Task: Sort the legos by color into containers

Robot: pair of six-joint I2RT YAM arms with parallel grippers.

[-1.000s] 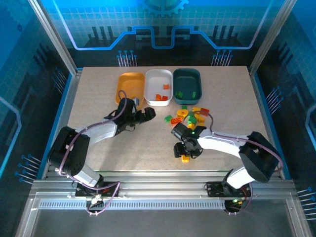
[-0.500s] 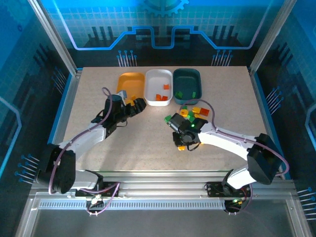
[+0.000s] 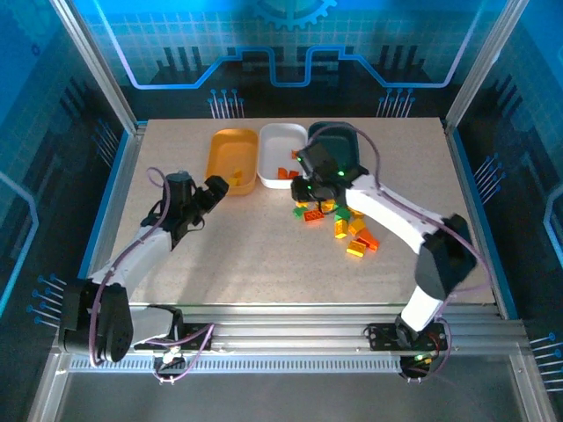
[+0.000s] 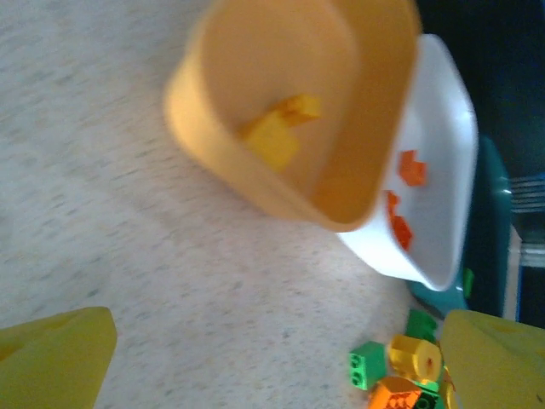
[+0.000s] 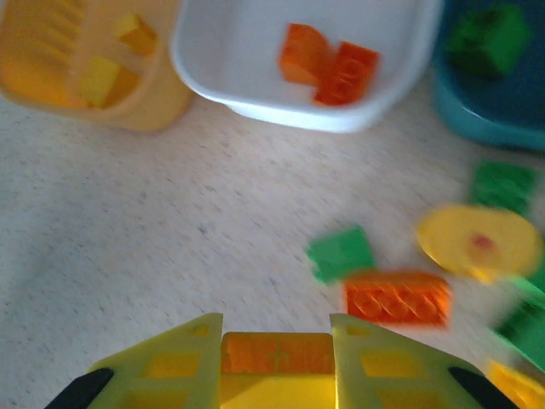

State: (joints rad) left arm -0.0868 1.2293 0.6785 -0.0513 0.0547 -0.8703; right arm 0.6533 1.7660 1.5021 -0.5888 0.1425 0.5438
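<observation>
Pinched tight between the fingers of the right gripper (image 3: 307, 190): a yellow brick (image 5: 276, 351), over the table (image 3: 229, 255) just in front of the white tray (image 3: 280, 141). Inside that tray, orange bricks (image 5: 328, 64); in the orange-yellow tray (image 3: 220, 145), yellow pieces (image 4: 277, 132); in the teal tray (image 3: 345, 132), a green brick (image 5: 485, 34). Scattered beside the right wrist, loose legos (image 3: 341, 230). Right arm stretched far forward and leftward, elbow bent. Left gripper (image 3: 216, 188) spread wide beside the orange-yellow tray's near corner, forearm angled up the table's left half.
</observation>
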